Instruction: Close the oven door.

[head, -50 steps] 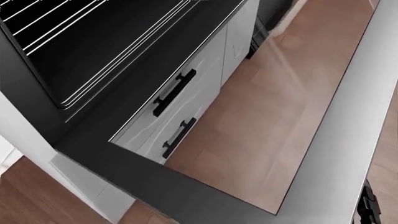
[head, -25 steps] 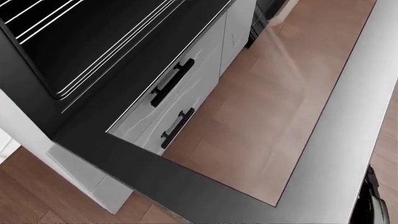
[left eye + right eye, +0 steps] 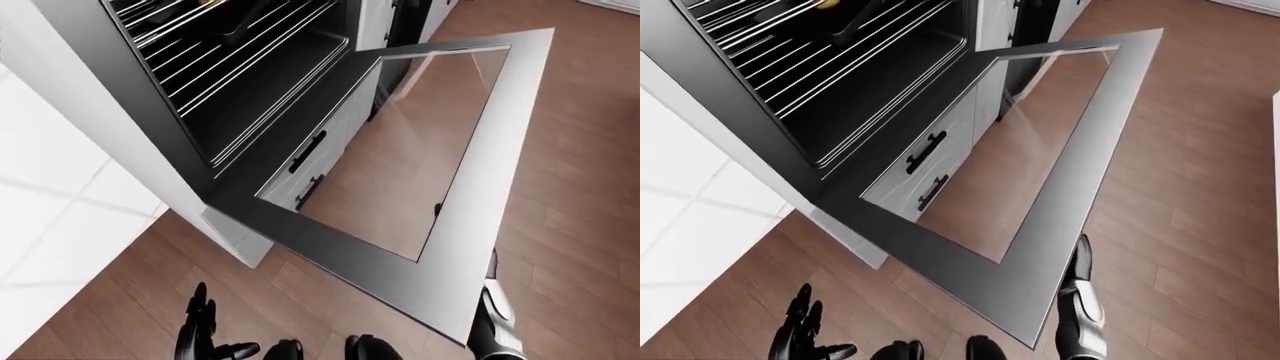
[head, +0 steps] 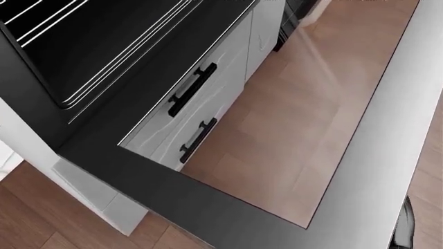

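The oven door (image 3: 488, 165) hangs open and lies nearly flat, a silver-and-black frame around a glass pane. Behind it, at the upper left, the dark oven cavity (image 3: 250, 67) shows its wire racks. My right hand (image 3: 1078, 264) stands at the door's outer edge near its lower right corner, black fingers straight and pointing up along the rim, open and closed on nothing. In the head view only a sliver of the right hand (image 4: 403, 228) shows. Low at the left my left hand (image 3: 198, 330) hangs open over the floor, away from the door.
White drawers with black handles (image 4: 192, 89) sit below the oven and show through the glass. A white panel (image 3: 50, 187) stands to the left of the oven. Wooden floor (image 3: 590, 187) stretches to the right. My dark legs (image 3: 330, 349) show at the bottom edge.
In the head view my right hand at the lower right corner has sunk, showing less. The picture has shifted slightly; the door lies much as before.
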